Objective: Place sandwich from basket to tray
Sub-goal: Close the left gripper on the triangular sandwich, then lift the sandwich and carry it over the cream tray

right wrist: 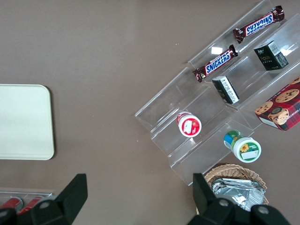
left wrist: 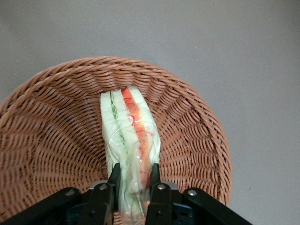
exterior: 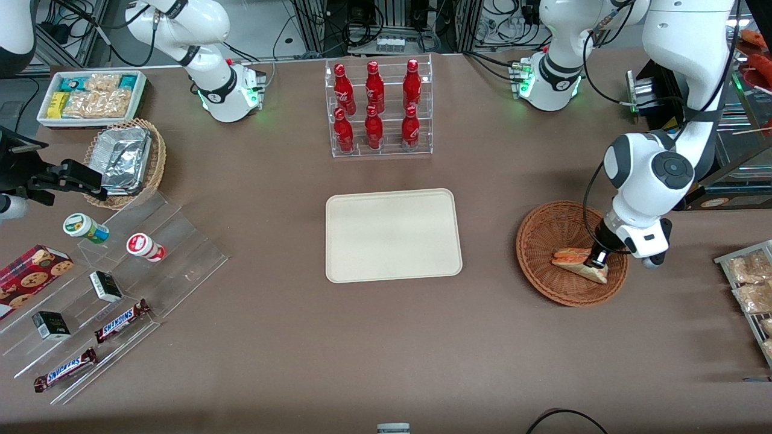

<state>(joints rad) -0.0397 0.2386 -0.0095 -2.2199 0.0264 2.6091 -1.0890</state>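
Observation:
The sandwich (exterior: pixel 576 260), a plastic-wrapped wedge of white bread with orange-red and green filling (left wrist: pixel 131 136), lies in the reddish-brown wicker basket (exterior: pixel 540 241) toward the working arm's end of the table. My left gripper (exterior: pixel 598 260) is down inside the basket (left wrist: pixel 51 140). Its two black fingers (left wrist: pixel 114 180) press on both sides of the sandwich's nearer end, shut on it. The cream tray (exterior: pixel 393 235) sits bare in the table's middle, well apart from the basket.
A clear rack of red bottles (exterior: pixel 379 108) stands farther from the front camera than the tray. A foil-lined basket (exterior: pixel 123 158), a white snack bin (exterior: pixel 91 96) and an acrylic stand with snacks (exterior: pixel 114 283) lie toward the parked arm's end. Packets on a wire rack (exterior: pixel 751 283) sit beside the basket.

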